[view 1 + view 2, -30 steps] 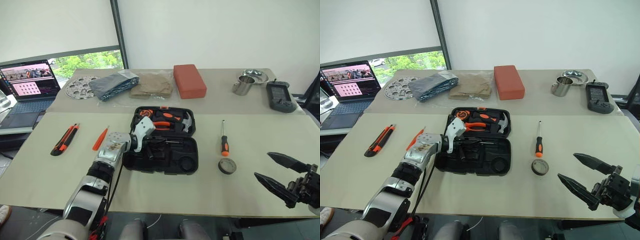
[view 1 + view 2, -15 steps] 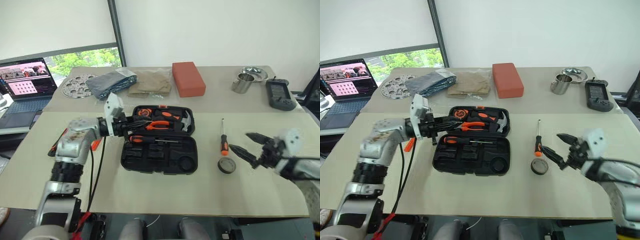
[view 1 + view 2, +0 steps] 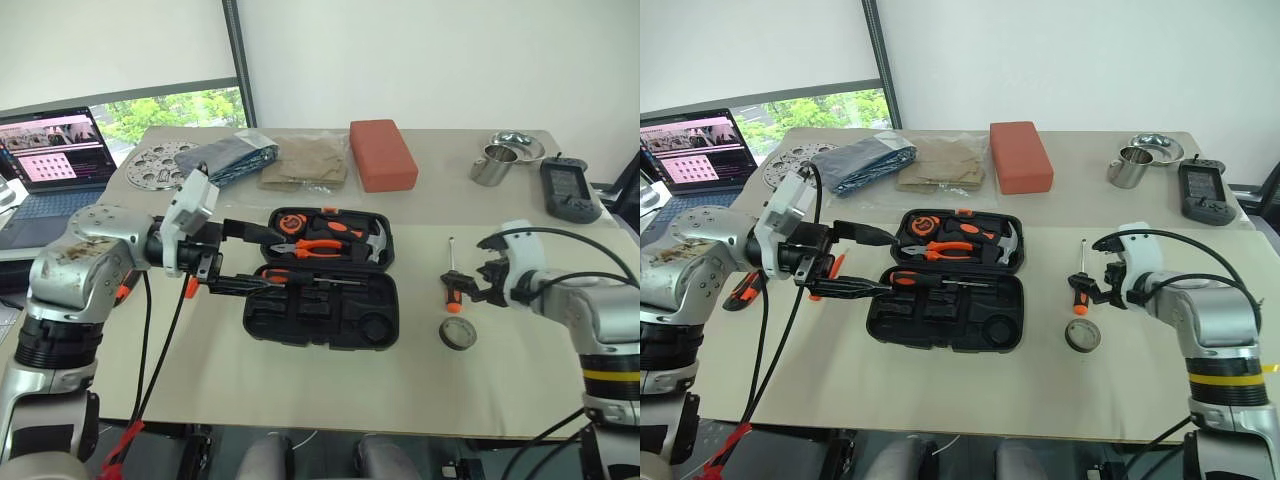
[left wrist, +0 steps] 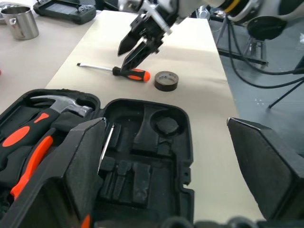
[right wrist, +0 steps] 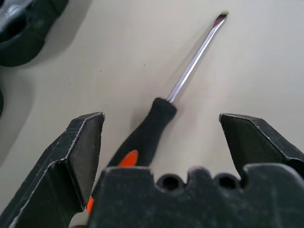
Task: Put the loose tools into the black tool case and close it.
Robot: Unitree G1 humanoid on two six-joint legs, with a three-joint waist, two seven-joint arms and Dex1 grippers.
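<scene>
Both tools stood spread and empty: the right tool [image 3: 1102,287] straddled the screwdriver [image 3: 1078,288] lying on the worktop [image 3: 970,390] beside the tape roll [image 3: 1082,335]. Left tool [image 3: 862,262] hung over the open black tool case [image 3: 945,315], left edge.

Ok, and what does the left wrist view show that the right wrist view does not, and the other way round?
Left wrist view, not the right: the inside of the open black tool case with its hammer, the grey tape roll, a steel cup, and the right gripper from outside, open.
Right wrist view, not the left: that gripper's own fingers, spread to either side of the handle, seen close.
Both: the orange-and-black screwdriver lying on the beige table.
</scene>
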